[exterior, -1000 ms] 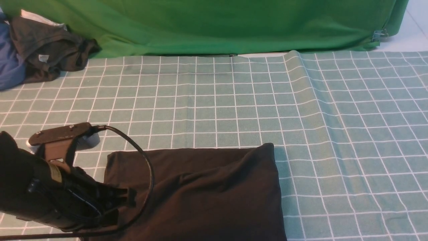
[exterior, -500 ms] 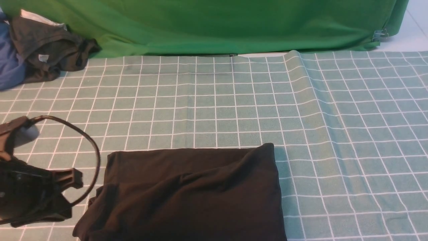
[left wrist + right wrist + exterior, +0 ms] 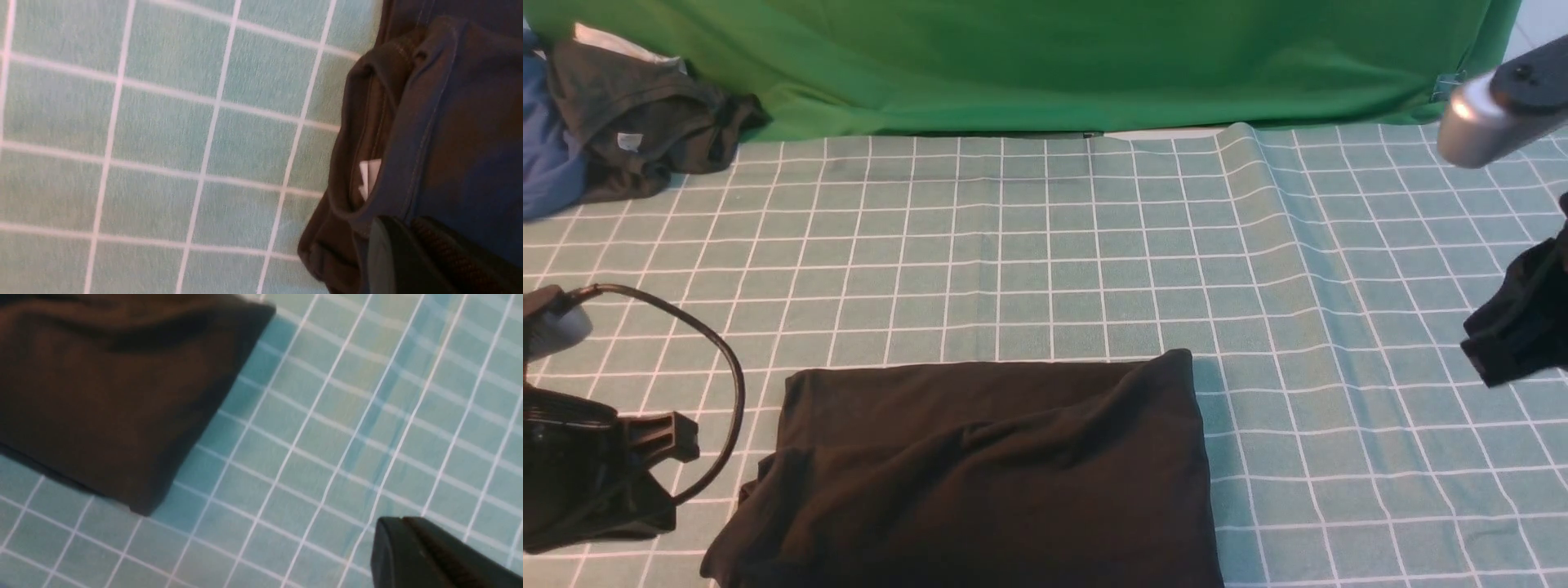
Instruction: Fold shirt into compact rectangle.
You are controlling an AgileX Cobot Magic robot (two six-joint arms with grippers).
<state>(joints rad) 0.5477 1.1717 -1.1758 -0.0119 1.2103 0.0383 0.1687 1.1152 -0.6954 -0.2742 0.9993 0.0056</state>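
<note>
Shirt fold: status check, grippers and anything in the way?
Left gripper shut, empty, beside shirt. Right gripper shut, empty, clear over the checked cloth. Shirt folded into a rough rectangle. Dark grey garment far corner, not in the way.

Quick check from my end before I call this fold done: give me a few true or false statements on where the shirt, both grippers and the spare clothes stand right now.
1. The shirt lies folded into a rough rectangle on the checked cloth. True.
2. The left gripper is clamped on the shirt. False: it is shut, off the shirt's left edge, holding nothing.
3. The right gripper is over bare cloth, apart from the shirt. True.
4. The right gripper is wide open. False: it is shut.
5. The pile of other clothes sits at the far right corner. False: it is at the far left.
</note>
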